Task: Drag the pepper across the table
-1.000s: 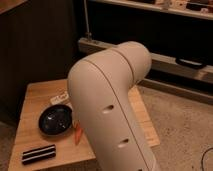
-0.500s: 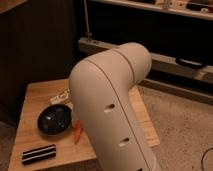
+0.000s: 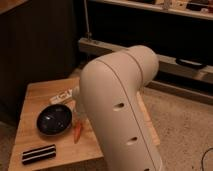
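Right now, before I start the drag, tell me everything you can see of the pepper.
The pepper is a slim, tapered orange vegetable, carrot-like and smooth-looking, lying flat on the light wooden table. It sits just right of the dark bowl, very close to its rim; contact cannot be confirmed. Its upper end lies clear of the large white arm, but no stem shows. The gripper is only partly in view at that arm's left edge, and any grip on it is unseen.

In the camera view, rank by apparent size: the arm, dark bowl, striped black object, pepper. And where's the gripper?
1. Arm, nearest the camera, so inflated
2. Dark bowl
3. Striped black object
4. Pepper

The gripper is partly in view at the arm's left edge.
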### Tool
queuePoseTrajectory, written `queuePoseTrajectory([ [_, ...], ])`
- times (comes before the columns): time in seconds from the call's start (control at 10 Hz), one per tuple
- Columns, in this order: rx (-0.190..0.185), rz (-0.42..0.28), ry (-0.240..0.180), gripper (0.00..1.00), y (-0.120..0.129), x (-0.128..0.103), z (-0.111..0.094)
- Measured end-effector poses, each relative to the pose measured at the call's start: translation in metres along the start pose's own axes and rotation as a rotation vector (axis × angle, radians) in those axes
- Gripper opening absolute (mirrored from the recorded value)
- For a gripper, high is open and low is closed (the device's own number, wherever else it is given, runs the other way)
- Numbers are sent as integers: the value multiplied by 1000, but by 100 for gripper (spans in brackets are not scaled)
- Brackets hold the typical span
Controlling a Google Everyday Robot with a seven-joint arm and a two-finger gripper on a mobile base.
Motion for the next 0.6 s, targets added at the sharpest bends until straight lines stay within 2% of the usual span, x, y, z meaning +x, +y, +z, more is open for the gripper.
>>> queuePoseTrajectory([
  [0.1,-36,11,13,30,-2,-5,-1],
  [0.6,-39,-2,10,30,4,-6,0],
])
